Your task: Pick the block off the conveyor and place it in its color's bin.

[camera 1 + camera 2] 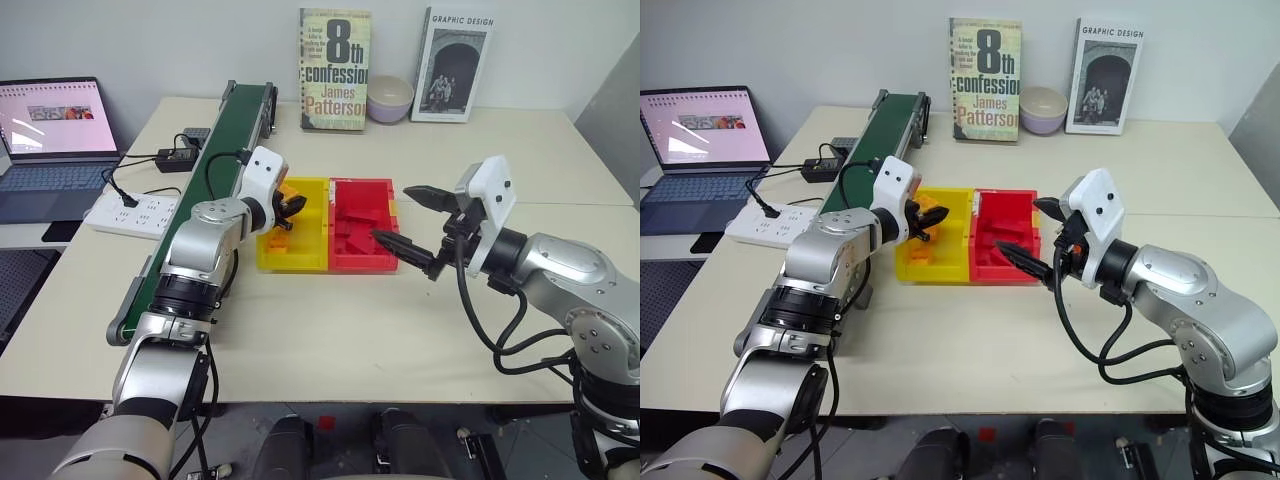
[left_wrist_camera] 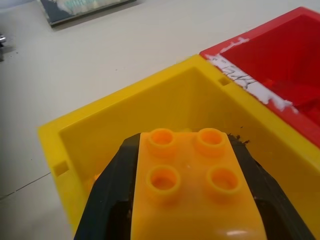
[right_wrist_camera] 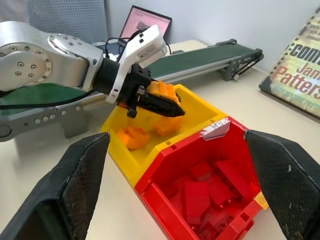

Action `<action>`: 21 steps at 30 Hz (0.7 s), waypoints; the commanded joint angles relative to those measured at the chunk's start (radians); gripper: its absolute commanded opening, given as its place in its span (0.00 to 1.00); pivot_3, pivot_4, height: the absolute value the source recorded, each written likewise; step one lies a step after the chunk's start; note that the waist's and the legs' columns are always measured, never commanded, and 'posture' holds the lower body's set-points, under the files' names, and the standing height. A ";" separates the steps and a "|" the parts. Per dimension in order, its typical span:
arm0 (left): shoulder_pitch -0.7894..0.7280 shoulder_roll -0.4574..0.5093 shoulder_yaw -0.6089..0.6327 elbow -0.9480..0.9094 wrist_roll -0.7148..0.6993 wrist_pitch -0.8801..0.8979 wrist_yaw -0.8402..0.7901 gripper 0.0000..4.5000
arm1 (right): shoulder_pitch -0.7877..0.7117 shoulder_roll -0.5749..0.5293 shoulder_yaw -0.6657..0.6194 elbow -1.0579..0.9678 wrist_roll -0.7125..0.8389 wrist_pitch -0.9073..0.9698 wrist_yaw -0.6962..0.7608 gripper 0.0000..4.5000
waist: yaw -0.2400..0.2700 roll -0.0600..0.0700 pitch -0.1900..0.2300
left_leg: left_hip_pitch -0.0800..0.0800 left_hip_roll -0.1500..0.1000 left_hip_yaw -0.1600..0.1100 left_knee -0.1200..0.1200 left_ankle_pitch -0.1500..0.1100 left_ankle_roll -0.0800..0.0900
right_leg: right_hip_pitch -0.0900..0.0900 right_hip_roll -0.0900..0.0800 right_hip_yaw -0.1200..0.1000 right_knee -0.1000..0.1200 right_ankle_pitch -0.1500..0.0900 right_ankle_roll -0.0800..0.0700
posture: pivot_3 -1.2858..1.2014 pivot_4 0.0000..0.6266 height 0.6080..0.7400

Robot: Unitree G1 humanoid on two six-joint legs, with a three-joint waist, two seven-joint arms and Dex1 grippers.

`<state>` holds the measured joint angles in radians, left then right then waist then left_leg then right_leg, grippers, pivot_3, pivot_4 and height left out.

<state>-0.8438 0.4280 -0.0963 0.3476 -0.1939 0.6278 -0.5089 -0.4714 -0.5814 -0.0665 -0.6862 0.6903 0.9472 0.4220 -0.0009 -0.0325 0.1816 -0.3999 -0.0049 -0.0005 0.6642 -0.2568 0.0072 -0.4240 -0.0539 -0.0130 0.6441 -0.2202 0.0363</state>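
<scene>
The right end effector (image 1: 411,228) hangs wide open and empty over the red tray (image 1: 361,238). Beyond it, the left end effector (image 3: 162,102) clamps the block (image 2: 190,192) above the bin (image 1: 305,235), beside the conveyor (image 1: 215,165).

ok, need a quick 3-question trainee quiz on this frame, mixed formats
1. True or false: the left end effector holds the orange block over the yellow bin.
2. Multiple choice: where do the dark red bricks lie? A) on the conveyor B) in the red bin C) on the table
3. Fill in: the right end effector is ____ and holds nothing.

Key: 1 true; 2 B; 3 open
</scene>
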 commanded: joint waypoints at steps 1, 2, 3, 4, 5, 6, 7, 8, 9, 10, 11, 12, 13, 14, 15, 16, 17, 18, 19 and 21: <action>-0.052 -0.010 0.032 -0.020 -0.014 -0.041 -0.038 0.60 | 0.018 0.009 -0.038 -0.056 0.019 0.002 -0.041 1.00 | 0.001 0.000 0.000 | 0.000 0.000 0.000 0.000 0.000 0.000 | 0.000 0.000 0.000 0.000 0.000 0.000 | 0.52 0.24 1.00; -0.053 -0.009 0.036 -0.024 -0.016 -0.040 -0.043 0.65 | 0.017 0.008 -0.038 -0.055 0.019 0.002 -0.042 1.00 | 0.001 0.000 0.000 | -0.001 -0.001 0.000 0.000 0.000 0.000 | 0.000 0.000 0.000 0.000 0.000 0.000 | 0.52 0.24 1.00; -0.051 -0.007 0.039 -0.033 -0.017 -0.035 -0.048 0.68 | 0.017 0.004 -0.036 -0.053 0.017 0.000 -0.040 1.00 | 0.001 0.000 0.000 | -0.001 -0.001 0.001 0.001 0.000 0.000 | 0.000 -0.001 0.000 -0.001 0.000 0.000 | 0.52 0.24 1.00; -0.049 -0.004 0.041 -0.040 -0.017 -0.031 -0.052 0.72 | 0.016 0.001 -0.035 -0.047 0.014 -0.004 -0.038 1.00 | 0.001 0.000 0.000 | -0.001 -0.002 0.001 0.001 0.000 0.000 | 0.000 -0.001 0.000 -0.001 0.000 0.000 | 0.52 0.24 1.00; -0.045 0.005 0.041 -0.048 -0.015 -0.028 -0.059 0.76 | 0.008 -0.002 -0.032 -0.034 0.009 -0.011 -0.032 1.00 | 0.001 0.000 0.000 | -0.001 -0.002 0.002 0.001 0.000 0.000 | 0.000 -0.001 0.000 -0.001 0.000 0.000 | 0.52 0.24 1.00; -0.042 0.012 0.043 -0.056 -0.015 -0.021 -0.069 0.81 | 0.001 -0.004 -0.029 -0.021 0.004 -0.017 -0.025 1.00 | 0.000 0.000 0.000 | 0.000 -0.002 0.003 0.001 0.000 0.000 | 0.000 -0.001 0.000 -0.001 0.000 0.000 | 0.52 0.24 1.00; -0.037 0.018 0.047 -0.068 -0.017 -0.015 -0.076 0.85 | -0.005 -0.005 -0.025 -0.011 0.001 -0.023 -0.019 1.00 | 0.000 0.000 0.000 | 0.000 -0.002 0.002 0.001 0.000 0.000 | 0.000 -0.001 0.000 -0.001 0.000 0.000 | 0.52 0.24 1.00; -0.034 0.023 0.052 -0.079 -0.020 -0.007 -0.078 0.91 | -0.009 -0.006 -0.021 -0.002 -0.002 -0.029 -0.012 1.00 | 0.000 0.000 0.000 | 0.000 -0.002 0.002 0.001 0.000 0.000 | 0.000 -0.001 0.000 -0.001 0.000 0.000 | 0.52 0.24 1.00; -0.032 0.029 0.057 -0.091 -0.023 0.002 -0.082 0.95 | -0.015 -0.008 -0.016 0.006 -0.004 -0.034 -0.006 1.00 | 0.000 0.000 0.000 | 0.000 -0.001 0.002 0.001 0.000 0.000 | 0.000 -0.001 0.000 0.000 0.000 0.000 | 0.52 0.24 1.00; -0.024 0.049 0.061 -0.117 -0.027 0.015 -0.097 0.98 | -0.023 -0.012 -0.009 0.014 -0.004 -0.038 0.006 1.00 | 0.000 0.000 0.000 | 0.000 -0.001 0.002 0.001 0.000 0.000 | 0.000 0.000 0.000 0.000 0.000 0.000 | 0.52 0.24 1.00; -0.018 0.063 0.064 -0.135 -0.030 0.025 -0.108 0.98 | -0.029 -0.015 -0.004 0.019 -0.004 -0.041 0.015 1.00 | -0.002 0.000 0.000 | 0.000 -0.001 0.001 0.001 0.000 0.000 | 0.000 0.000 0.000 0.000 0.000 0.000 | 0.52 0.24 1.00; -0.004 0.096 0.070 -0.169 -0.036 0.042 -0.131 0.98 | -0.039 -0.021 0.001 0.029 -0.004 -0.046 0.031 1.00 | -0.004 0.000 0.000 | 0.000 0.000 0.002 0.001 0.000 0.000 | 0.000 0.001 0.000 0.000 0.000 0.000 | 0.52 0.24 1.00; 0.012 0.133 0.074 -0.201 -0.041 0.055 -0.157 0.98 | -0.049 -0.030 0.005 0.042 -0.005 -0.052 0.048 1.00 | -0.006 0.000 0.000 | 0.000 0.000 0.002 0.000 0.000 0.000 | 0.000 0.001 0.000 0.000 0.000 0.000 | 0.52 0.24 1.00; 0.032 0.173 0.079 -0.234 -0.051 0.068 -0.189 0.98 | -0.057 -0.040 0.010 0.057 -0.009 -0.061 0.068 1.00 | -0.009 0.000 0.000 | 0.000 0.000 0.002 0.000 0.000 0.000 | -0.001 0.001 0.000 0.000 0.000 0.000 | 0.52 0.24 1.00; 0.062 0.227 0.082 -0.276 -0.070 0.086 -0.240 0.98 | -0.066 -0.053 0.016 0.077 -0.014 -0.072 0.096 1.00 | -0.011 0.000 0.000 | 0.000 0.000 0.002 0.000 0.000 0.000 | -0.001 0.001 0.000 0.000 0.000 0.000 | 0.52 0.24 1.00; 0.097 0.279 0.087 -0.319 -0.084 0.090 -0.288 0.98 | -0.071 -0.066 0.023 0.096 -0.020 -0.085 0.123 1.00 | -0.013 0.000 0.000 | 0.000 0.000 0.002 -0.001 0.000 0.000 | -0.001 0.001 0.000 0.000 0.000 0.000 | 0.52 0.24 1.00; 0.130 0.324 0.099 -0.359 -0.104 0.101 -0.329 0.98 | -0.077 -0.078 0.029 0.115 -0.025 -0.098 0.149 1.00 | -0.019 0.000 0.000 | 0.000 0.000 0.002 -0.001 0.000 0.000 | -0.001 0.001 0.000 0.000 0.000 0.000 | 0.52 0.24 1.00; 0.165 0.371 0.121 -0.400 -0.135 0.115 -0.372 0.98 | -0.085 -0.089 0.036 0.139 -0.031 -0.113 0.176 1.00 | -0.021 0.000 0.000 | 0.001 0.001 0.002 -0.001 0.000 0.000 | -0.001 0.001 0.000 0.000 0.000 0.000 | 0.52 0.24 1.00; 0.195 0.409 0.142 -0.434 -0.159 0.126 -0.403 0.98 | -0.093 -0.097 0.041 0.161 -0.035 -0.126 0.198 1.00 | -0.023 0.000 0.000 | 0.001 0.000 0.002 -0.001 0.000 0.000 | -0.001 0.001 0.001 0.000 -0.001 -0.001 | 0.52 0.24 1.00; 0.245 0.466 0.182 -0.483 -0.188 0.135 -0.440 0.98 | -0.107 -0.109 0.050 0.207 -0.049 -0.155 0.240 1.00 | -0.023 0.000 0.000 | 0.000 0.000 0.001 -0.001 0.000 0.000 | -0.001 0.000 0.001 0.000 -0.001 -0.001 | 0.52 0.24 1.00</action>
<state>-0.6066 0.8564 0.0281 -0.0516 -0.3380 0.7582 -0.9029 -0.5466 -0.6755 -0.0130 -0.4987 0.6558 0.8405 0.6137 -0.0241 -0.0321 0.1820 -0.3999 -0.0046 0.0009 0.6631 -0.2569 0.0073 -0.4249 -0.0538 -0.0122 0.6436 -0.2212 0.0349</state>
